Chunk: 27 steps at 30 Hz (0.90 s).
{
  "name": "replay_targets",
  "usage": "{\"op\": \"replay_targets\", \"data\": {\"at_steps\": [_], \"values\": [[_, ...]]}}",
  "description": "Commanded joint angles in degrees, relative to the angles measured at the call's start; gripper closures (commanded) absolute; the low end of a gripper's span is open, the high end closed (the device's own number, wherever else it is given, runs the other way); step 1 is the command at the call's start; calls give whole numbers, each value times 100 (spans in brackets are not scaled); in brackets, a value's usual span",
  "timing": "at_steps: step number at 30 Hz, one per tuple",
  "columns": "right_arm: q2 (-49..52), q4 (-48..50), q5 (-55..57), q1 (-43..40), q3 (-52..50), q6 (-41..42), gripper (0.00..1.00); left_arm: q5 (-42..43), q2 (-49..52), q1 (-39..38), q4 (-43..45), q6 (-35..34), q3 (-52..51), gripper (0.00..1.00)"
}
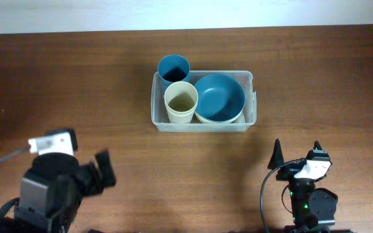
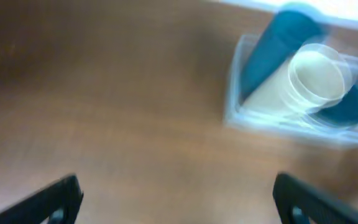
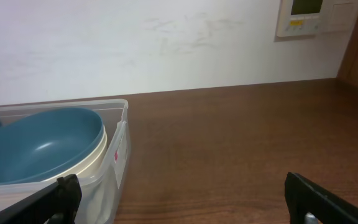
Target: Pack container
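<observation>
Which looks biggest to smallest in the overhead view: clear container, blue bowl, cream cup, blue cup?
1. container
2. blue bowl
3. cream cup and blue cup: their mouths look nearly alike, so I won't rank them.

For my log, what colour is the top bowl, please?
The top bowl is blue, seen best in the overhead view.

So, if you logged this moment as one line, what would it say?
container: holds blue cup, cream cup, blue bowl nested in cream bowl | left gripper: open, empty | right gripper: open, empty
</observation>
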Motion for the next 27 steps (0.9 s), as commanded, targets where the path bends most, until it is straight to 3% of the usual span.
{"op": "replay_targets", "data": {"at_steps": [1, 3, 7, 9, 15, 18, 27], "values": [[-57, -39, -31, -42, -42, -42, 1, -81, -101, 17, 1069, 817, -566, 0], [-57, -39, -31, -42, -42, -42, 1, -76, -332, 22, 2380, 1414, -1429, 0], [-57, -39, -31, -42, -42, -42, 1, 238, -859, 337, 4299, 1589, -3112, 0], [-57, -39, -31, -42, -42, -42, 1, 804, -1211, 778, 5755, 1604, -4306, 0], [-57, -39, -31, -42, -42, -42, 1, 2225, -1746, 1375, 8137, 2594, -6015, 0], [-57, -39, -31, -42, -42, -42, 1, 2409, -2044, 1510, 8599, 2811, -6513, 0], [-57, -39, -31, -42, -42, -42, 1, 2409, -3300, 1816, 8544, 2804, -7377, 0]]}}
